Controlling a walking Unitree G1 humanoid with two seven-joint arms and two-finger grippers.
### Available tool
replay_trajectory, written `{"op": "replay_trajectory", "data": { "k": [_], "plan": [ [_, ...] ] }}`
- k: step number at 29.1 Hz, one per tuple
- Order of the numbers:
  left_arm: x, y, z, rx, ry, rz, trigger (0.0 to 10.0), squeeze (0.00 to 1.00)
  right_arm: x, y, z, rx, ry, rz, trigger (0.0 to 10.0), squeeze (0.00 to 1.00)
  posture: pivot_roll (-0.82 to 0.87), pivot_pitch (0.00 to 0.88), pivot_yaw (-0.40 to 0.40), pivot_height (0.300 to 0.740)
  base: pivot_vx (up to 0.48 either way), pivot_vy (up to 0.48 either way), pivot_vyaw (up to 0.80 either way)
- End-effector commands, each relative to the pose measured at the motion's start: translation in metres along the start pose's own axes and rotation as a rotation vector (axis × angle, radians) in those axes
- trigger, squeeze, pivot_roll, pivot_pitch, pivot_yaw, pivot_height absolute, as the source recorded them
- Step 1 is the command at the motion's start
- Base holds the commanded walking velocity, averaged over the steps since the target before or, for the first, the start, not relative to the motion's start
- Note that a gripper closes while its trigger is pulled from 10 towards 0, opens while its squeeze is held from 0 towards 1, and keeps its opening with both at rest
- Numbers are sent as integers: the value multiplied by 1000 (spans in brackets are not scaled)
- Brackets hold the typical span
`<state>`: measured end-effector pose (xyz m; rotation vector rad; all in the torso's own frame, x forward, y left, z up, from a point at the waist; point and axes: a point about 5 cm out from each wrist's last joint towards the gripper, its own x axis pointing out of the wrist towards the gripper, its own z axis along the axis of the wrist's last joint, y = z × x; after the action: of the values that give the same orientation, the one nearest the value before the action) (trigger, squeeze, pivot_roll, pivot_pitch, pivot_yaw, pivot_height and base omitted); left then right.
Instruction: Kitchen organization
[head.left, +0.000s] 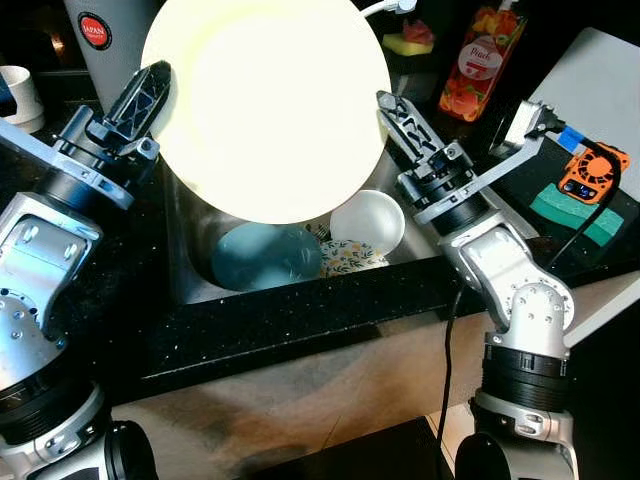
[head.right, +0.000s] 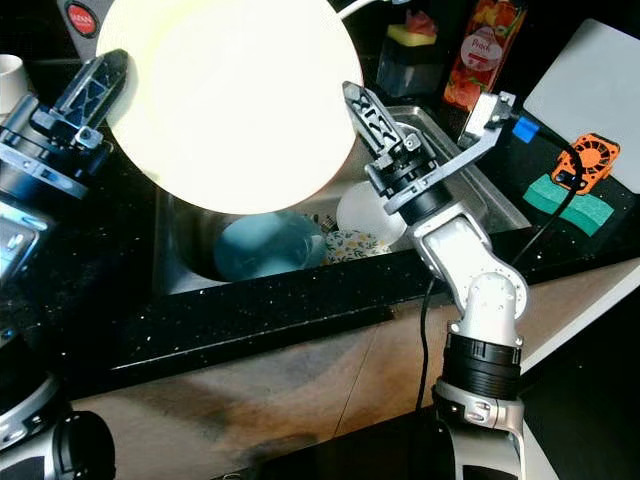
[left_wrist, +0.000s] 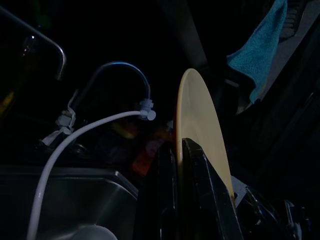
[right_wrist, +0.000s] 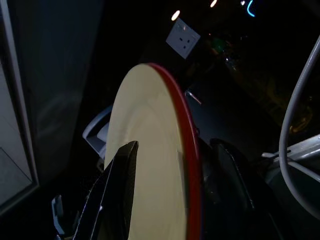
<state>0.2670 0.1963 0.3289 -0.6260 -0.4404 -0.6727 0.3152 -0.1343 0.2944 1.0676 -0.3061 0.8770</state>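
The left pincer (head.left: 150, 85) grips and the open right pincer (head.left: 392, 110) straddles a cream plate (head.left: 266, 105) above the sink (head.left: 190, 270) in a black counter (head.left: 300, 320).

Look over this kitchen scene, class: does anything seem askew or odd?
The big yellow plate is odd: it stands on edge in mid-air above the sink, gripped at one rim by the left gripper, with the right gripper open around the opposite rim. Nothing looks spilled or broken.

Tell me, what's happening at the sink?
Left hand clamps yellow plate by its edge, above sink; right hand open around opposite edge. Blue bowl, white bowl below.
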Motion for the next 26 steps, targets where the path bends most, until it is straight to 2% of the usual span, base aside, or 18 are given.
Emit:
{"op": "replay_trajectory", "data": {
  "k": [1, 15, 26],
  "plan": [
    [-2, -3, 2, 12, -7, -14, 10000, 0, -2, 8, 6, -8, -13, 33, 10000, 0, 180, 53, -57, 740, 0, 0, 0],
    [-4, 1, 3, 16, -6, 1, 10000, 0, -3, 15, 7, 1, -4, 76, 10000, 0, 180, 52, -57, 740, 0, 0, 0],
    [-6, 0, 4, 4, -11, -8, 10000, 0, -4, 8, 2, -9, 24, 46, 10000, 0, 184, 46, -61, 740, 0, 0, 0]
  ]
}}
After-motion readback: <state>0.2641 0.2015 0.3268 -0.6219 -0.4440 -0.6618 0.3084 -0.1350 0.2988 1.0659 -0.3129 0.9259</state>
